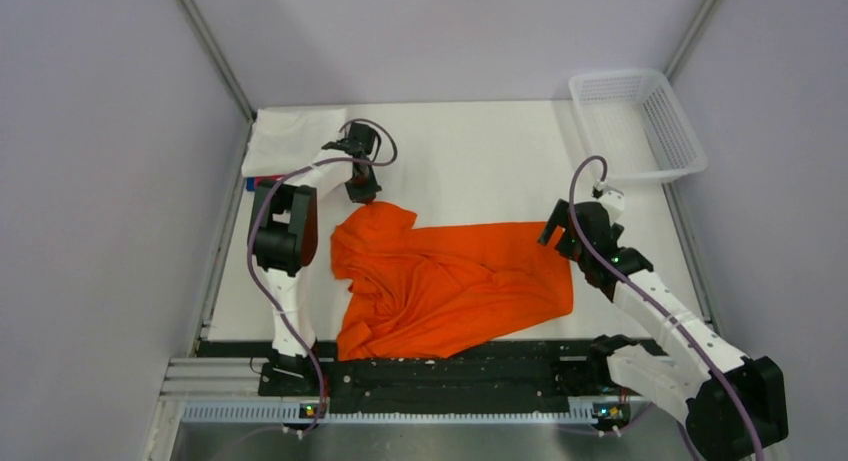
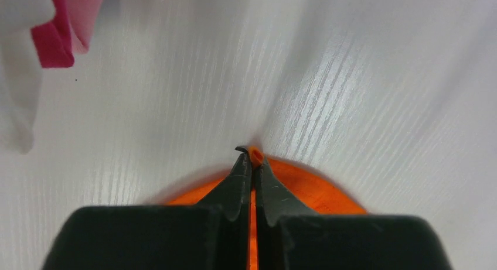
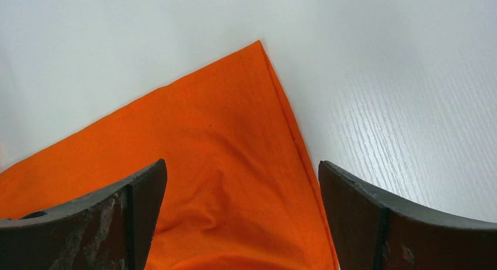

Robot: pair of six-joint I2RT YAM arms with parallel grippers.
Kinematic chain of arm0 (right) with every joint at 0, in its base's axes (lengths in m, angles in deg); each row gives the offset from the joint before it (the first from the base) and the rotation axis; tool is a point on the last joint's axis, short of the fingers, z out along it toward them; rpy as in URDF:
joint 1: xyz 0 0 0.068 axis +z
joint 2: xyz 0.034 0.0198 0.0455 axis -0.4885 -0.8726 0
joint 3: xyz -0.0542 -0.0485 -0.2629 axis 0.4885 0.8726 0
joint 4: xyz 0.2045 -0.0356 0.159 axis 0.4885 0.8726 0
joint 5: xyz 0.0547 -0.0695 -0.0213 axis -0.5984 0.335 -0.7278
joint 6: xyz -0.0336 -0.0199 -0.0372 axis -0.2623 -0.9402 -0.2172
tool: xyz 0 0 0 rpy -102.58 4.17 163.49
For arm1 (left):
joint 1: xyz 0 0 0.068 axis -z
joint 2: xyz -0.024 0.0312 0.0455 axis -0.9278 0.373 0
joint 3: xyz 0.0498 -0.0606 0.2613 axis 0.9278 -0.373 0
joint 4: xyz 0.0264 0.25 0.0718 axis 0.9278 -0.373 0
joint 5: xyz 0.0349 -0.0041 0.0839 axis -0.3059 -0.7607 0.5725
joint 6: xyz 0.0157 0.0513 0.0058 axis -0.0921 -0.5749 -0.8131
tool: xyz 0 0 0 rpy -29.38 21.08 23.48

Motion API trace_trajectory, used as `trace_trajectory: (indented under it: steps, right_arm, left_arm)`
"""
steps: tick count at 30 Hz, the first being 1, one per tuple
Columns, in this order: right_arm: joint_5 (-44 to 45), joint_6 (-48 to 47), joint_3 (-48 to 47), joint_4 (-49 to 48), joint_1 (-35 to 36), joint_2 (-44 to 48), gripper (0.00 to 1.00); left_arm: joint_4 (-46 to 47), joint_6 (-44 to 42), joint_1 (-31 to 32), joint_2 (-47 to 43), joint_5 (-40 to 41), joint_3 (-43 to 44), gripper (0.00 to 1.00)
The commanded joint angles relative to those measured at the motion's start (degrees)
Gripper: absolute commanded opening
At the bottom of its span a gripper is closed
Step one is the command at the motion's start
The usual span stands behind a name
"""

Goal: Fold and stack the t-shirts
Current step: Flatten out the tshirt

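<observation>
White wood-grain table [image 1: 480, 151] fills the centre of the overhead view. 1 orange t-shirt [image 1: 450, 281] lies on it at lower centre, unfolded and bunched. Deep creases run through its left half, and its near edge reaches the table's lower border. White mesh basket [image 1: 672, 121] sits at upper right, well apart from the shirt. Folded white t-shirt [image 1: 285, 139] lies at upper left. The left wrist view shows a pink-red t-shirt [image 2: 55, 44] against it at that frame's upper left; which lies on top cannot be determined.

Left gripper [image 1: 362, 193] is at the shirt's upper-left peak, clenched on a small nip of orange cloth that shows between the tips in the left wrist view. Right gripper [image 1: 552, 233] is at the shirt's upper-right end, released, jaws spread wide above the cloth just short of the corner [image 3: 261, 44]. Contact with the cloth cannot be confirmed.

Assessment: the step in hand appears to be spreading the shirt flat before any fold.

Recommendations:
1. Bring the right jaws forward onto the corner and close on cloth only, not on the table.
2. With both ends held, draw them apart evenly so the creases pull out.
3. The left nip looks shallow, so a hard tug risks slip.
</observation>
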Motion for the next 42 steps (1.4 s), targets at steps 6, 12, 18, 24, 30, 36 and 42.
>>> trace_trajectory:
  steps: [6, 12, 18, 24, 30, 36, 42]
  right_arm:
    - [3.3, -0.7, -5.3, -6.0, -2.2, -13.8, 0.96]
    - [-1.1, -3.1, -12.4, -14.0, -7.0, -28.7, 0.80]
    - [-1.0, -6.5, -20.6, -12.5, -7.1, -40.6, 0.65]
    - [0.0, -6.6, -21.7, -10.1, -7.1, -45.4, 0.60]
    - [-2.4, -6.3, -21.3, -7.5, -6.9, -45.9, 0.46]
    - [-2.2, -4.5, -19.2, -4.7, -6.2, -43.4, 0.48]
    - [0.3, -3.4, -17.8, -2.5, -5.4, -43.1, 0.47]
  left_arm:
    - [-0.7, 0.0, 0.1, -4.2, -1.2, -3.0, 0.00]
    - [2.2, 0.3, 0.1, -10.0, -2.1, -7.0, 0.00]
    - [3.0, 0.6, 0.1, -12.2, -2.3, -8.8, 0.00]
    - [2.5, 0.6, 0.1, -12.8, -1.0, -8.8, 0.00]
    - [2.5, 0.8, 0.1, -14.2, -0.5, -9.1, 0.00]
    - [2.4, 0.8, 0.1, -15.4, -0.3, -9.5, 0.00]
    - [2.2, 1.0, 0.1, -16.2, 0.4, -9.8, 0.00]
